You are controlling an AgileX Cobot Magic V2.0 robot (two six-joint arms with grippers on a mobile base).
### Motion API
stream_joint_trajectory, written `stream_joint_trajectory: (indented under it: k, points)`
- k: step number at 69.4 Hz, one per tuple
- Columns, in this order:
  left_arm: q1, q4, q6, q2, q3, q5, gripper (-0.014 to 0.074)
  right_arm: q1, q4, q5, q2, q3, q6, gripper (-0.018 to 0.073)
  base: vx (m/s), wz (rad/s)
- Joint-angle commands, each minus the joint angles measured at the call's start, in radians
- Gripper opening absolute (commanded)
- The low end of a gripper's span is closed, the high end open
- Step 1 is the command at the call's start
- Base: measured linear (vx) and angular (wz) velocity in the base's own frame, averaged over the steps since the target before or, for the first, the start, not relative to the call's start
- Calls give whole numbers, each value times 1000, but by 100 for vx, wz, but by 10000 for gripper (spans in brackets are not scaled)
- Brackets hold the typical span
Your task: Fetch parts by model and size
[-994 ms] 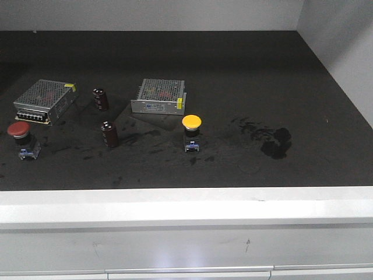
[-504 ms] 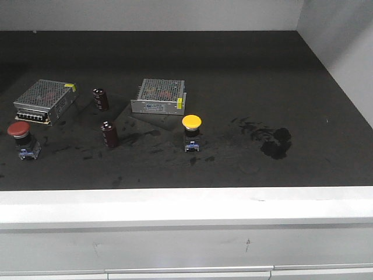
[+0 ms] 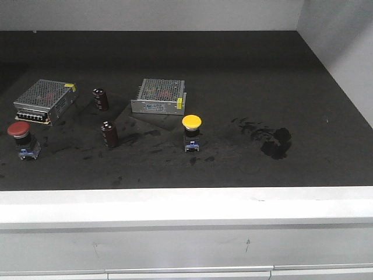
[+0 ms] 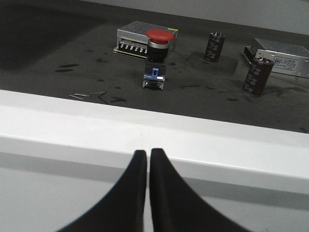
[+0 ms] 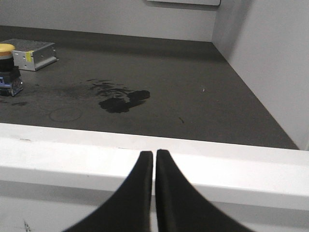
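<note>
Two mushroom-head switches were what this job was after, and both stood upright on the dark counter (image 3: pixel 233 70). The red-capped switch (image 3: pixel 21 139) was way over on the left, just in front of the left mesh box (image 3: pixel 45 100), and the yellow-capped switch (image 3: pixel 191 133) was nearer the middle, just in front of the right mesh box (image 3: pixel 158 96). Honestly these looked like light, stiff plastic bits, and top-heavy with that wide cap on a narrow black body and a little blue base, so I'd guess a sideways nudge would tip one over. The cap was rounded and looked smooth, so my bet was to skip it and pinch the black body right under the cap, across its flat sides, staying off the blue base. Between the two switches were the front capacitor (image 3: pixel 109 133) and the back capacitor (image 3: pixel 101 99), well apart from either one, so there was room to come in. The left claw (image 4: pixel 148 154) was pressed together with nothing in it, hanging over the white front rim (image 3: pixel 186 201) and lined up roughly with the red one. The right claw (image 5: pixel 154 154) was likewise pressed together and empty, with the yellow one off to its left and a dark stain (image 5: pixel 120 102) ahead.
</note>
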Motion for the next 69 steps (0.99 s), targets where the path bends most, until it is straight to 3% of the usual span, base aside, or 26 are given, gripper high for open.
stream_joint_trajectory:
  k: [1,25,48,54,69]
  points:
    - [-1,-9,-4,-6,-3,-76,-6,-6,-13,-66,-17,9,-12,-8,0,0]
    - [-1,-9,-5,-6,-3,-79,-6,-6,-6,-111,-17,9,-10,-8,0,0]
    - [-1,-8,-14,-6,-3,-136,-6,-6,73,-176,-17,9,-3,-8,0,0]
    - [-1,-13,-14,-6,-3,-186,-6,-6,70,-249,-17,9,-4,-8,0,0]
    - [-1,-9,-14,-6,-23,-437,-6,-6,68,-375,-17,-9,1,-8,0,0]
